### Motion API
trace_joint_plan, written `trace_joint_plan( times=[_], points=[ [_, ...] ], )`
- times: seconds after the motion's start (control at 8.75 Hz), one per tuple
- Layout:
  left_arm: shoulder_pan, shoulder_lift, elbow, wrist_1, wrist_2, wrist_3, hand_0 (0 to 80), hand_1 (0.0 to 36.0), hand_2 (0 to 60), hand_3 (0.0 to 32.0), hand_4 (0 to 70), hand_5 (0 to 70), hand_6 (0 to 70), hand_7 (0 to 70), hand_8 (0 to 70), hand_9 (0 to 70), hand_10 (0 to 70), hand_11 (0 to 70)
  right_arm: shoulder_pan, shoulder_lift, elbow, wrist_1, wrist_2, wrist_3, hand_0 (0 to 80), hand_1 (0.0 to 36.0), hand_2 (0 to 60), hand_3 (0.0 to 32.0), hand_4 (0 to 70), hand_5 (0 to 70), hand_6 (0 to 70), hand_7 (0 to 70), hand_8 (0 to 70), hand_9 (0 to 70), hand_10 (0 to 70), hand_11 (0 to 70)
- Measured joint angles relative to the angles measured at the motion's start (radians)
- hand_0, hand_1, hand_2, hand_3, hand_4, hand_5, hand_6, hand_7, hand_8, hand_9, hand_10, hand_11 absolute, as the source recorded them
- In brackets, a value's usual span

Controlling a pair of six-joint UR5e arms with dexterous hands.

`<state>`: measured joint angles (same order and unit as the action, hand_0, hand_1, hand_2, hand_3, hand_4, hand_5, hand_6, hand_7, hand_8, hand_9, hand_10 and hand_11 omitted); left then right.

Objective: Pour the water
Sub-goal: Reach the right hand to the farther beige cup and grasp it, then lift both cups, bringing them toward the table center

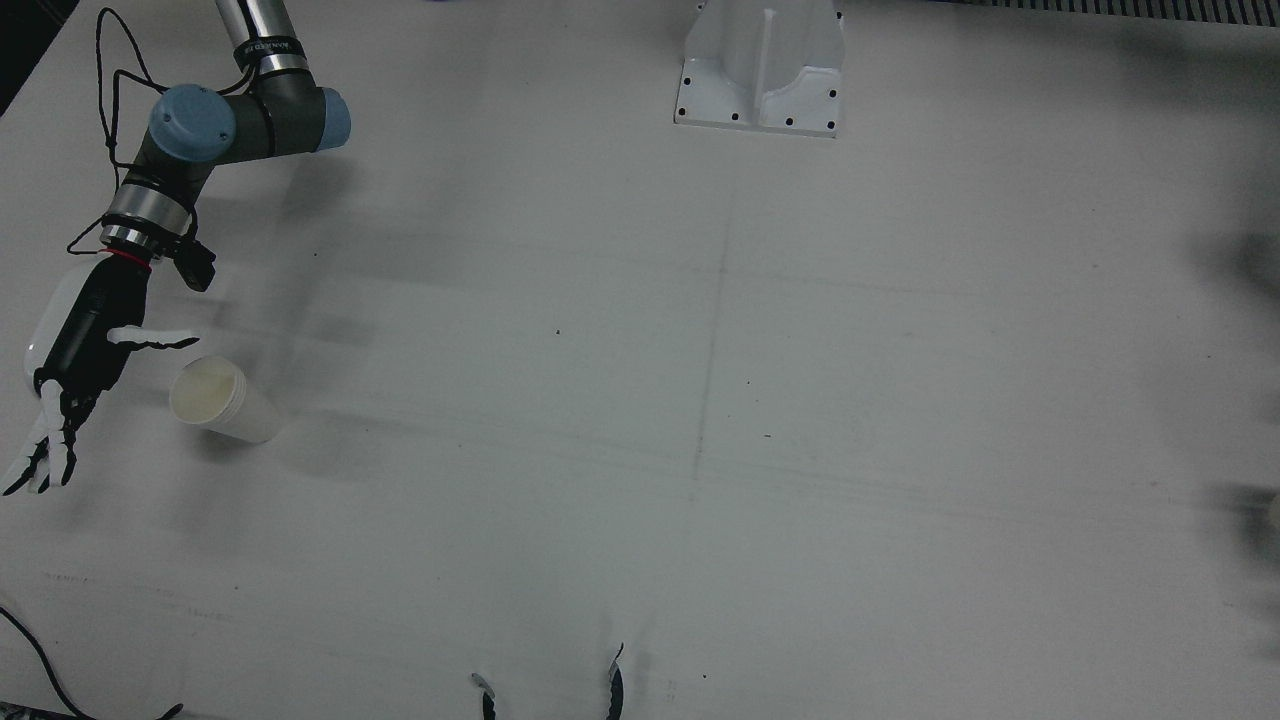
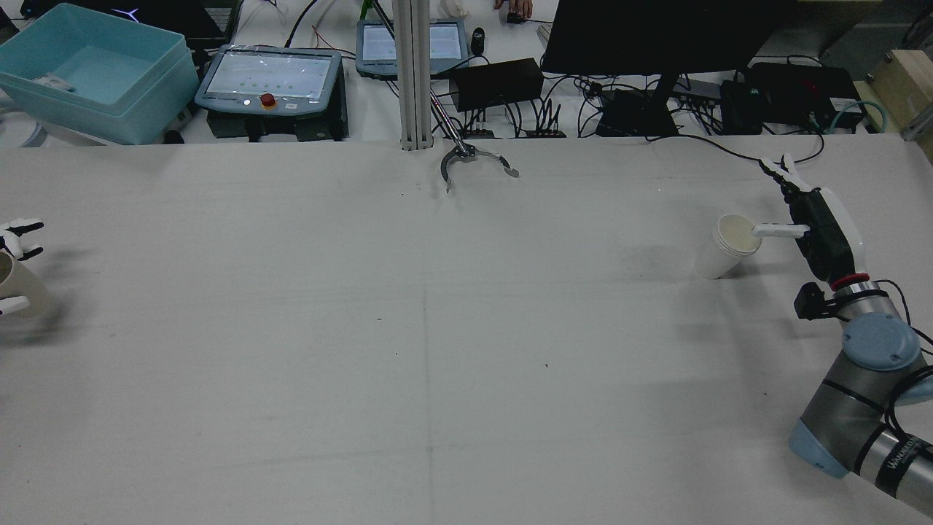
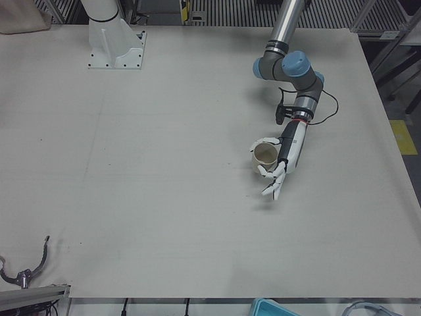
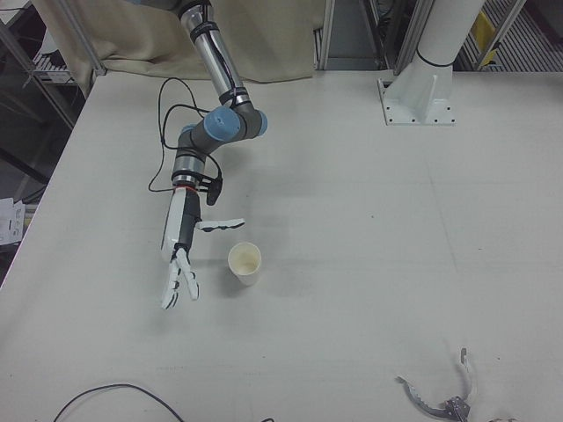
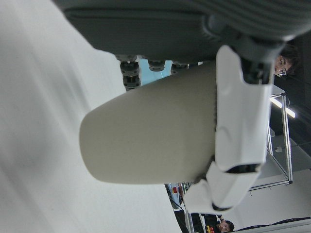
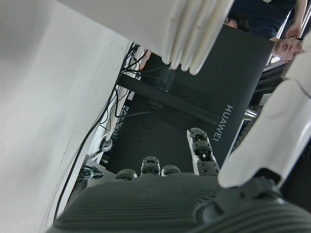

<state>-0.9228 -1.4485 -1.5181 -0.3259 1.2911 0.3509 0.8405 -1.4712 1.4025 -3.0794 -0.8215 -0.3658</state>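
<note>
Cups point(image 4: 244, 262) risk being tipped: right hand point(image 4: 180, 246) fingers point(image 4: 179, 286) are spread beside one, left hand point(image 3: 281, 164) is clamped on another point(image 3: 266, 155).

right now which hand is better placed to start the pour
Left: the left hand already has its fingers round a paper cup, while the right hand is open beside the other paper cup, not gripping it.

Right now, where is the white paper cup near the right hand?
The white paper cup stands on the table's far right in the rear view, just left of the open right hand, whose thumb reaches over its rim.
</note>
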Motion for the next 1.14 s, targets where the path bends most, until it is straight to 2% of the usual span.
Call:
trace_joint_plan(
  times=[0.23,0.69,1.14],
  points=[
    [-0.001,0.006,-0.002,0.001,-0.001,-0.007,63.5,36.0,60.0,0.0,25.7,70.0,2.8,23.5,0.9,3.9,8.7,16.6,-0.029,0.043,-0.028,0.001,0.040,0.066,46.7,3.7,0.0,0.0,7.3,0.0,0.0,0.0,5.0,5.7,0.0,0.0],
    [-0.001,0.000,-0.003,0.014,-0.001,-0.016,62.4,36.0,60.0,0.0,25.6,70.0,3.1,23.5,0.9,3.9,8.7,16.5,-0.068,0.001,-0.020,-0.001,0.070,0.118,46.6,3.8,0.0,0.0,6.0,0.0,0.0,0.0,5.2,6.3,0.0,0.0],
    [-0.001,0.000,-0.002,0.016,-0.001,-0.018,61.9,36.0,60.0,0.0,25.6,70.0,3.0,23.4,1.1,4.0,8.6,16.4,-0.159,0.020,-0.063,-0.001,0.153,0.114,47.7,5.8,0.0,0.0,7.9,0.0,0.0,0.0,4.6,5.4,0.0,0.0]
  ],
)
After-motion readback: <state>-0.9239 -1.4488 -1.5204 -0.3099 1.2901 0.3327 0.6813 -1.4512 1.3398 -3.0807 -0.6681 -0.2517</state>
